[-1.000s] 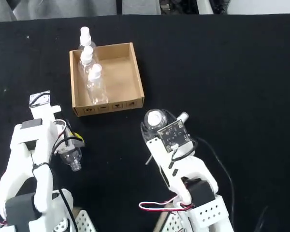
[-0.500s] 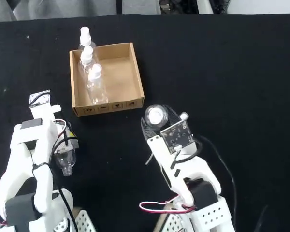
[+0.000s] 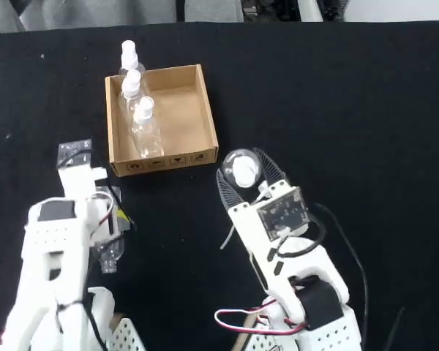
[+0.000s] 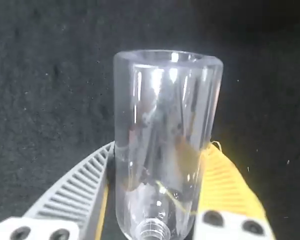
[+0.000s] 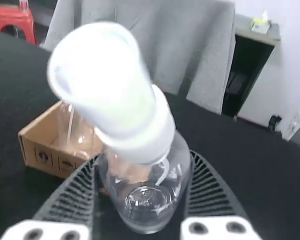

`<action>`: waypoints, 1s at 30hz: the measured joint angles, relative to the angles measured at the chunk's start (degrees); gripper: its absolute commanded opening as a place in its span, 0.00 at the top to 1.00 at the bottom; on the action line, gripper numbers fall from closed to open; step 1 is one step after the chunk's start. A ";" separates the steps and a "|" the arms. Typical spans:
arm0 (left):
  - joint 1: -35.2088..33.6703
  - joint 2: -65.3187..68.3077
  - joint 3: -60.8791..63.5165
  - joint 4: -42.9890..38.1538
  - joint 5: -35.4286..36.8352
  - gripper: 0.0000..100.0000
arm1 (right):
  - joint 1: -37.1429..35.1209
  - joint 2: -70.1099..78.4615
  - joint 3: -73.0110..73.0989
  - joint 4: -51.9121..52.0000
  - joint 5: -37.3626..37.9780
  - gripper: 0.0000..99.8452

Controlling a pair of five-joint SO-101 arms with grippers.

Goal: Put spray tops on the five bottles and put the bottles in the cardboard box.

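My left gripper (image 3: pixel 108 232) is shut on a clear bottle (image 3: pixel 110 248) that has no top; it hangs over the black table near the front left. In the left wrist view the open threaded neck (image 4: pixel 152 231) of that bottle (image 4: pixel 165 135) lies between the grey and yellow fingers (image 4: pixel 225 185). My right gripper (image 3: pixel 243 172) is shut on a bottle with a white spray top (image 3: pixel 241 170), just off the front right corner of the cardboard box (image 3: pixel 205 110). That top (image 5: pixel 105 85) looms large in the right wrist view, above the bottle body (image 5: pixel 145 197).
Three bottles with white tops (image 3: pixel 143 121) lie along the box's left side; the farthest top (image 3: pixel 128 51) pokes past the back rim. The box (image 5: pixel 45 145) also shows in the right wrist view. The black table (image 3: pixel 336 110) spreads to the right.
The left arm has risen a little with its bottle. The right arm has risen, with its capped bottle tilted further back toward the gripper.
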 measured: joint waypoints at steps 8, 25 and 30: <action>0.62 -10.37 4.57 0.09 0.00 0.79 | 0.00 15.30 -12.04 -2.55 0.00 0.92; 5.01 -11.34 9.41 -1.67 -3.34 0.79 | 0.00 59.69 -34.55 -15.74 -4.92 0.92; 5.27 -11.34 9.41 -1.67 -3.34 0.79 | 0.09 70.86 -41.14 -18.29 -6.59 0.92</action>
